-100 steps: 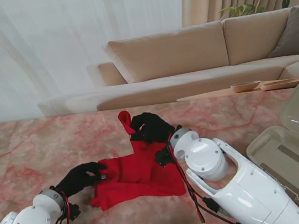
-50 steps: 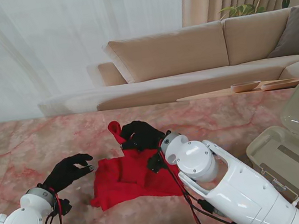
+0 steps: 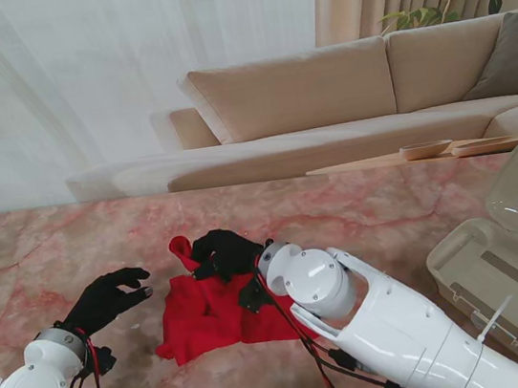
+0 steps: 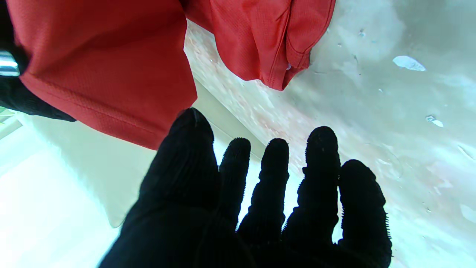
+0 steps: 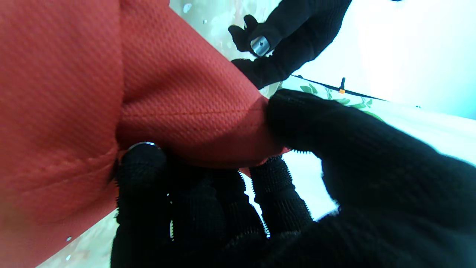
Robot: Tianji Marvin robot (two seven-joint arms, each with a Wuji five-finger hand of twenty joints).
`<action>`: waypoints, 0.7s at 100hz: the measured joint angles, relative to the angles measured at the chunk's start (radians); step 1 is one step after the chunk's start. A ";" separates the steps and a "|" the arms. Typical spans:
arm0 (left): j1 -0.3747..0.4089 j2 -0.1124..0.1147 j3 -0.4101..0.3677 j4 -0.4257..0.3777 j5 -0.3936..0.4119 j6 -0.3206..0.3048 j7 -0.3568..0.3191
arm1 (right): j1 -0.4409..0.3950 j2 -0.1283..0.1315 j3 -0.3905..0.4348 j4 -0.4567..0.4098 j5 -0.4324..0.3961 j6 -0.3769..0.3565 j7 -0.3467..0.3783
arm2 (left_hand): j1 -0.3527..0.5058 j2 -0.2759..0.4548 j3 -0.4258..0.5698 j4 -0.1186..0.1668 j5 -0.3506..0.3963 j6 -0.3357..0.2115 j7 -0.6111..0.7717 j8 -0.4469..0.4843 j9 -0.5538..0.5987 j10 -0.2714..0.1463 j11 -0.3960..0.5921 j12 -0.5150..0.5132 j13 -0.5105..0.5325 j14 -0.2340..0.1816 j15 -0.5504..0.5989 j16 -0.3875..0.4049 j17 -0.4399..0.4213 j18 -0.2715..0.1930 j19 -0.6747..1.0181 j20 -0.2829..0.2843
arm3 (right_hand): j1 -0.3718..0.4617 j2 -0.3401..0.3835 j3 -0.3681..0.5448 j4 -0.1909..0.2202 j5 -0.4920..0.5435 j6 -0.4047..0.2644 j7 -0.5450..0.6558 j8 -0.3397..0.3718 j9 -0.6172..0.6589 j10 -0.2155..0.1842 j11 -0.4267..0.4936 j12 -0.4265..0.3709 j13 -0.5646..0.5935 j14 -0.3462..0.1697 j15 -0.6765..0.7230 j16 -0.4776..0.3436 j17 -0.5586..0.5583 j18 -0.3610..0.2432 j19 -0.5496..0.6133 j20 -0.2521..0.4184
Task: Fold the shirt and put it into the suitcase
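The red knitted-mesh shirt (image 3: 219,310) lies bunched on the pink marbled table (image 3: 45,253), in the lower centre of the stand view, with one corner raised off the surface. The beige plastic suitcase (image 3: 502,276) stands open at the lower right of that view, well apart from the shirt.

**Right hand.** The black-gloved right hand (image 3: 221,252) pinches the raised corner. In the right wrist view the thumb presses a hemmed fold of the fabric against the fingers (image 5: 143,163), which are curled closed under it.

**Left hand.** The black-gloved left hand (image 3: 109,294) hovers just left of the shirt and holds nothing. In the left wrist view its fingers (image 4: 273,167) are extended and slightly spread, near a hanging red edge but not touching it.

**Handling properties (judged).**
- Light: a corner hangs from a single pinch without visible strain.
- Soft and limp: the cloth drapes and creases, so it will not keep a fold unless laid flat and pressed.
- Not fragile. The textured weave should give the gloves good friction, so slipping is unlikely.

**Where to take hold (judged).** Grasp at stitched hems or corners, where the doubled cloth gives a firm ridge. A second hold by the left hand on the near left edge would keep the layers from dragging while the raised corner is carried across.
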 measured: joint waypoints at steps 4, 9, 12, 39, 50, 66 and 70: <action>0.002 0.000 0.000 -0.003 0.000 0.004 0.000 | 0.009 -0.002 -0.014 0.009 0.000 -0.003 0.003 | 0.000 0.000 0.000 0.000 0.000 0.000 0.000 0.000 0.000 0.000 0.000 0.000 0.000 0.000 0.000 0.000 0.000 0.000 0.000 0.000 | 0.001 0.000 -0.005 0.000 0.000 0.000 0.000 -0.006 -0.004 0.000 0.000 0.000 0.000 0.000 0.000 0.000 0.000 0.000 0.000 0.000; 0.003 0.000 0.000 -0.006 -0.001 0.008 -0.001 | 0.021 -0.005 -0.032 0.023 -0.001 -0.007 0.006 | 0.000 0.000 0.000 0.000 0.000 0.000 0.000 0.000 0.000 0.000 -0.002 0.000 0.000 0.000 0.000 0.000 0.000 0.000 0.000 0.000 | 0.001 0.000 -0.006 0.000 0.000 0.000 0.000 -0.012 -0.004 0.001 0.000 -0.002 0.000 0.000 0.000 0.000 0.000 0.000 0.000 0.000; 0.004 0.000 0.000 -0.007 -0.001 0.010 -0.001 | 0.027 -0.008 -0.040 0.032 -0.002 -0.010 0.007 | 0.000 0.000 0.000 0.000 0.000 0.000 0.000 0.000 0.000 0.000 -0.002 0.000 0.000 0.000 0.000 0.000 0.000 0.000 0.000 0.000 | 0.001 0.000 -0.007 0.000 0.000 0.000 0.000 -0.016 -0.004 0.001 0.000 -0.002 0.000 0.000 0.000 0.000 0.000 0.000 0.000 0.000; 0.006 0.000 0.002 -0.011 -0.005 0.014 -0.003 | 0.084 -0.048 -0.103 0.134 0.020 -0.028 0.010 | 0.000 0.000 0.000 0.000 0.000 0.000 0.000 0.000 0.000 0.001 -0.009 0.000 0.000 0.000 0.000 0.000 0.000 0.000 0.000 0.000 | 0.002 0.001 -0.016 0.000 0.000 0.000 0.000 -0.031 -0.004 0.002 0.000 -0.004 0.000 0.001 0.000 0.000 0.000 0.000 0.000 0.000; 0.006 0.000 0.002 -0.011 -0.008 0.014 -0.004 | 0.095 -0.065 -0.115 0.159 0.020 -0.032 -0.007 | 0.000 0.000 0.000 0.000 0.000 0.000 0.000 0.000 0.000 0.001 -0.010 0.000 0.000 0.000 0.000 0.000 0.000 0.001 0.000 0.000 | 0.002 0.002 -0.016 0.000 0.000 0.000 0.000 -0.031 -0.004 0.002 0.000 -0.011 0.000 0.001 -0.001 0.000 0.000 0.000 0.000 0.000; 0.006 0.000 0.002 -0.011 -0.010 0.016 -0.009 | 0.112 -0.087 -0.132 0.193 0.020 -0.034 -0.030 | 0.000 0.000 0.000 0.000 0.000 0.000 0.000 0.000 0.000 0.001 -0.010 0.000 0.000 0.000 0.000 0.000 0.000 0.001 0.000 0.000 | 0.002 0.004 -0.017 -0.011 0.000 0.000 0.000 -0.035 -0.004 0.002 0.000 -0.011 0.000 0.001 -0.001 0.000 0.000 0.000 0.000 0.000; 0.006 0.000 0.002 -0.011 -0.012 0.017 -0.009 | 0.116 -0.090 -0.135 0.199 0.020 -0.035 -0.030 | 0.000 0.000 0.000 0.000 0.000 0.000 0.000 0.000 0.000 0.001 -0.010 0.000 0.000 0.000 0.000 0.000 0.000 0.001 0.000 0.000 | 0.002 0.006 -0.017 -0.028 0.000 0.000 0.000 -0.044 -0.004 0.002 0.000 -0.012 0.000 0.001 -0.001 0.000 0.000 0.000 0.000 0.000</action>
